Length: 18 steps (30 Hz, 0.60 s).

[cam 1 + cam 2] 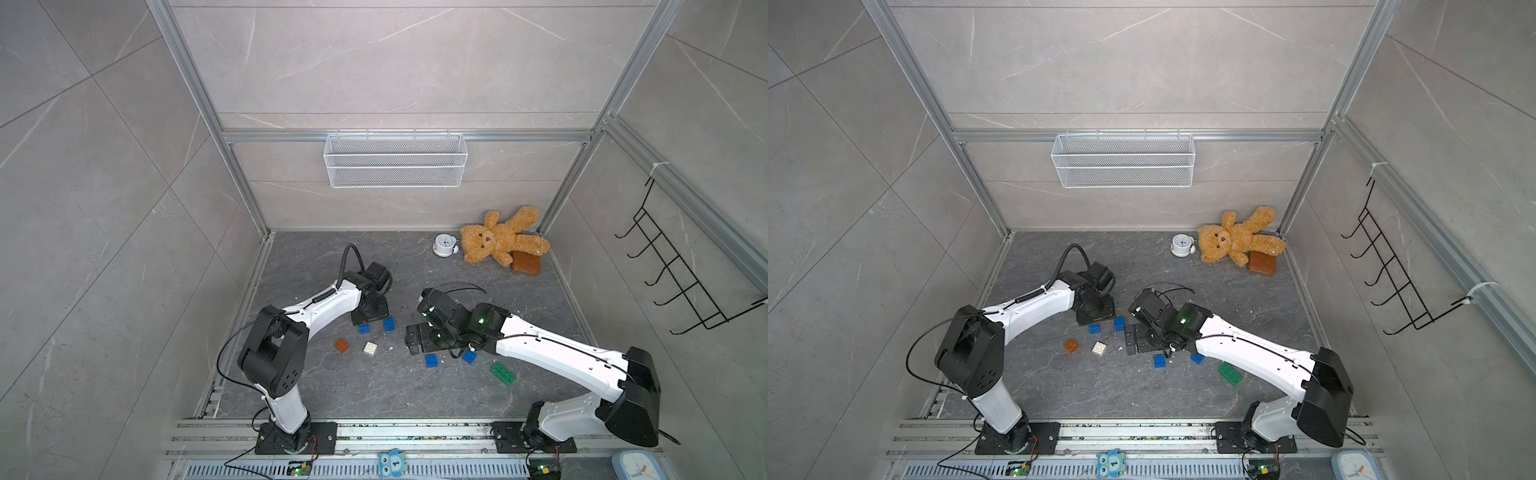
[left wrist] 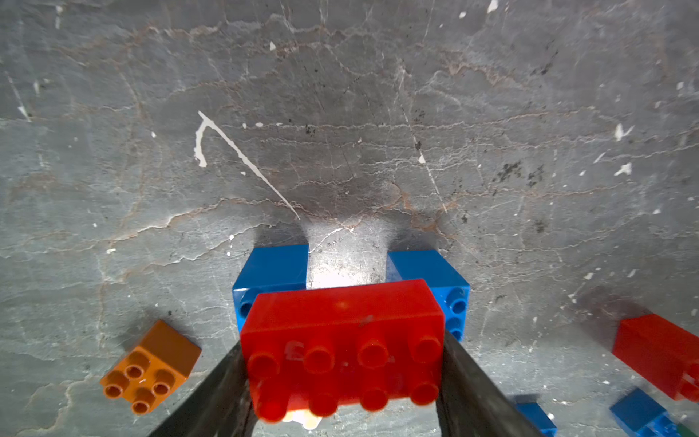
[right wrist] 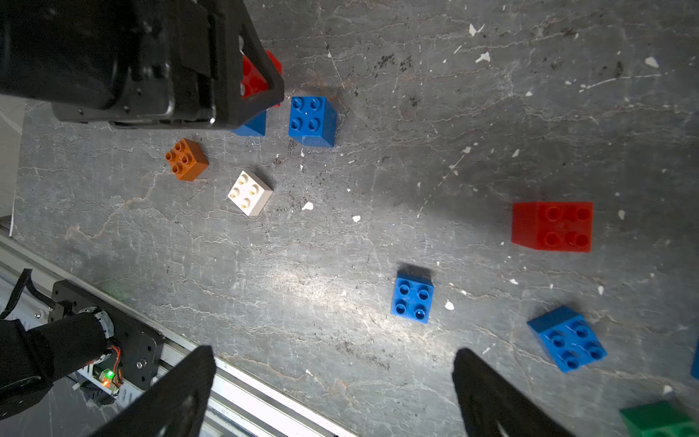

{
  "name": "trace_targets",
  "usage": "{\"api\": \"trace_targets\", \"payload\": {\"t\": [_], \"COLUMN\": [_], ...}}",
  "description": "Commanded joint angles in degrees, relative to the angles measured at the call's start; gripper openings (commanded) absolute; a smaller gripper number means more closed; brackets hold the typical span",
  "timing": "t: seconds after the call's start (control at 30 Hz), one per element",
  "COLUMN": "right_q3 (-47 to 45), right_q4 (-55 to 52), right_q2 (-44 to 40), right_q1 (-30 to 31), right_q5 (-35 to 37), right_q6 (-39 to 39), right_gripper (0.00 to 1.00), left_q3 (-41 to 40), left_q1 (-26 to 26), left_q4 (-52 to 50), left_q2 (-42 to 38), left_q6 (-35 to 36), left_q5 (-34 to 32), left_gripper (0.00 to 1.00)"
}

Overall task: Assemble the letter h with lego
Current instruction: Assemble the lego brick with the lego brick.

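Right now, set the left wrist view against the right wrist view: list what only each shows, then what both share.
Only the left wrist view: the left gripper clamped on the ends of the long red eight-stud plastic brick, every stud visible. Only the right wrist view: the open right gripper, holding nothing. Both: the two blue square studded bricks set apart under that grip, the white and the brown square studded bricks and a loose red studded brick on the grey table.
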Motion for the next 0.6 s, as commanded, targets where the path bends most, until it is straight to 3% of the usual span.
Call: {"api": "trace_targets", "payload": {"t": [0.0,0.57], "right_q3": [0.2,-0.2], "right_q4": [-1.7,-0.8], "right_q2": [-0.4,0.4], "right_q1": [-0.3,-0.3], "right_q5": [0.1,-1.0], "right_q6": [0.0,0.5], "right_gripper": [1.00,1.00], "left_q3": [-1.1,-0.8], "left_q1": [0.5,1.1], "left_q4": [0.0,-1.7], "left_q2": [0.5,-4.7], "left_q6": [1.6,3.1], "left_q5": [0.9,0.3], "left_gripper": [0.00,0.00]}}
